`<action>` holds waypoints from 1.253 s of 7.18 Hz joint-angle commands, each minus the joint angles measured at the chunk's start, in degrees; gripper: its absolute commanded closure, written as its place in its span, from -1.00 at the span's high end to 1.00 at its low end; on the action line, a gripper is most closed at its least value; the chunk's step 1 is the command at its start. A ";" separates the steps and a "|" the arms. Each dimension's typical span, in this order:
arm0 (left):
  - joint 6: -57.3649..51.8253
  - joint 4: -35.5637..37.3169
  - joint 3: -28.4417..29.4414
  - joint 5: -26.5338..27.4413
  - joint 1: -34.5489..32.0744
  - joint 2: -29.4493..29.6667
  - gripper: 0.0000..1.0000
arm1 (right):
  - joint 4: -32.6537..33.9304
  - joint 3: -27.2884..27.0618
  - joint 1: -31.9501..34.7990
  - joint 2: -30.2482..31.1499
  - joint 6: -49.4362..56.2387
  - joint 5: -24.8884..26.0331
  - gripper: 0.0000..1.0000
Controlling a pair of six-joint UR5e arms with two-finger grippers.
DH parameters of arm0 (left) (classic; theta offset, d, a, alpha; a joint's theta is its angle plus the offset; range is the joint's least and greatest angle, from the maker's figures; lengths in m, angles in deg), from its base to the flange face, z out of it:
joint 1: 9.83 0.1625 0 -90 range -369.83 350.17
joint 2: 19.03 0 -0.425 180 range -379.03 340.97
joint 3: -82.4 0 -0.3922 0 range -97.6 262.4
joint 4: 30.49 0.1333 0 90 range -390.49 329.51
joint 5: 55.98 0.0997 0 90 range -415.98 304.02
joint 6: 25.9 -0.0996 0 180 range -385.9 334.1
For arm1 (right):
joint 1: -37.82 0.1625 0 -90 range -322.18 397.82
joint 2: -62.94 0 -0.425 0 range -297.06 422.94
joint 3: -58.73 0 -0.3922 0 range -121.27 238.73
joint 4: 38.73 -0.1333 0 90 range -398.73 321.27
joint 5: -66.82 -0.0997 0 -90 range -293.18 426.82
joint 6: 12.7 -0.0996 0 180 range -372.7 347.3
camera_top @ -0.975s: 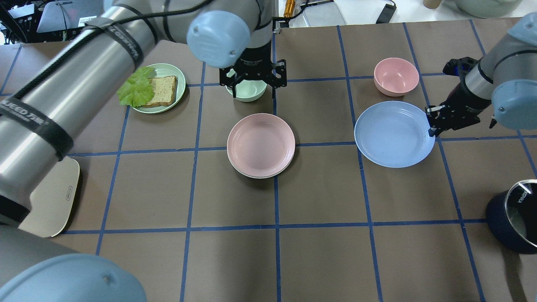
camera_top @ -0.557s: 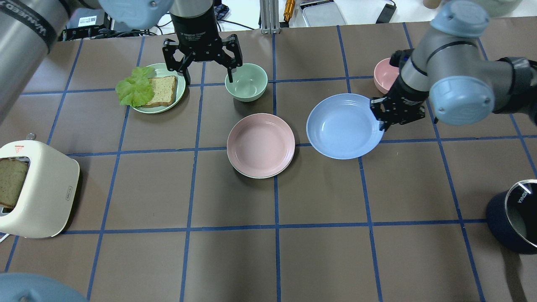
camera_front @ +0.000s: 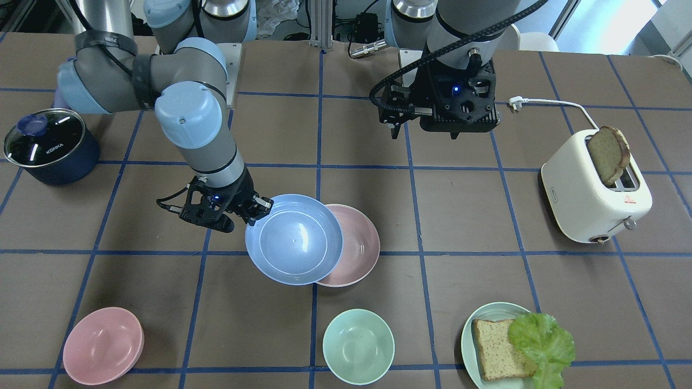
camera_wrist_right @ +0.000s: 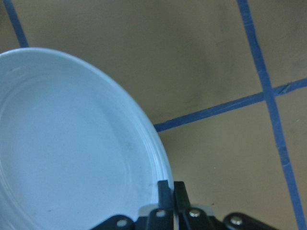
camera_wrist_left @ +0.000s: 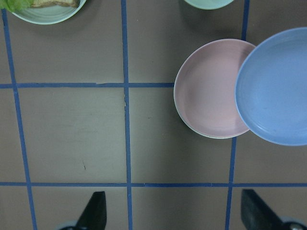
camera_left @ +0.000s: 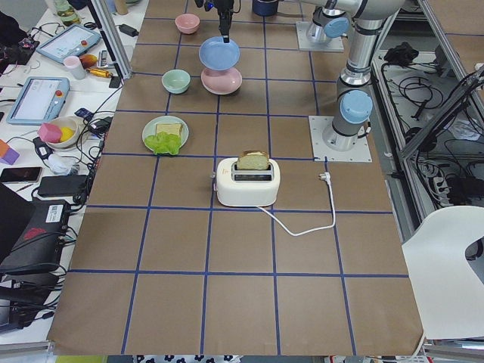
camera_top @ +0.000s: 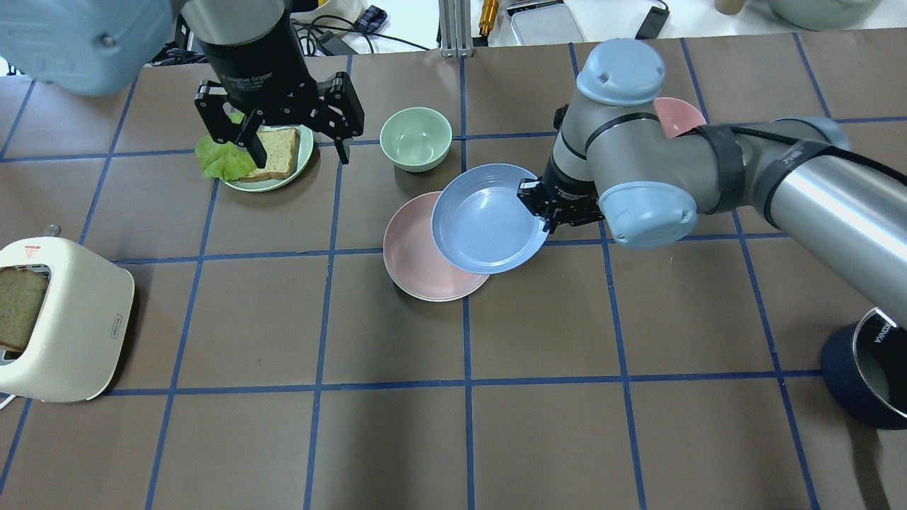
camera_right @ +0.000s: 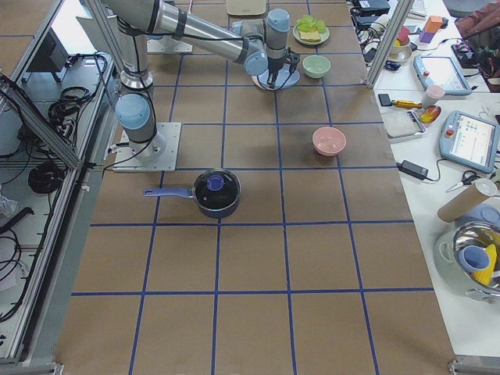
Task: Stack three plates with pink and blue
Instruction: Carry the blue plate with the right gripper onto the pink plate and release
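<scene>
Brown-papered table (camera_top: 708, 439), far half. The left gripper (camera_top: 299, 157) hovers at far left, spread wide and empty, well apart from the stack. The right gripper (camera_top: 542, 212) is clenched on the right rim of the light blue plate (camera_top: 489, 219). This plate hangs over only the right, far part of the pale pink plate (camera_top: 414, 262). The pink plate rests on the cream-white plate (camera_top: 429, 299), which shows as a near sliver.

We judge 3 hazards:
1. Letting go here would seat the blue plate off-centre, rim on rim, so it slides off.
2. The 1-edge pinch may let it sag or slip.
3. Lowering askew could nudge the 2 lower plates apart, or toward the mint-green bowl (camera_top: 416, 138).
</scene>
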 commanded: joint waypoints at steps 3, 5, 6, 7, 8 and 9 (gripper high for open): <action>-6.59 10.95 -11.70 -3.68 7.81 -6.47 1.00 | 3.40 0.00 5.23 -3.26 -6.85 -0.04 -1.00; -6.86 7.08 -11.18 -3.43 8.54 -6.91 1.00 | 4.02 0.00 5.77 -3.18 -6.86 -0.22 -1.00; -6.94 6.71 -11.35 -2.91 8.46 -7.09 1.00 | 4.11 -0.08 5.94 -3.78 -6.86 0.04 -0.13; -7.29 6.71 -11.35 -1.43 8.45 -7.17 1.00 | 4.11 0.00 5.95 -3.88 -6.86 -0.04 0.99; -7.64 7.31 -11.18 0.59 8.45 -7.00 1.00 | 4.11 0.53 4.90 -3.88 -5.81 -0.04 1.00; -7.91 8.02 -11.35 1.05 8.28 -7.00 1.00 | 3.15 2.88 3.15 -3.44 -0.24 0.30 1.00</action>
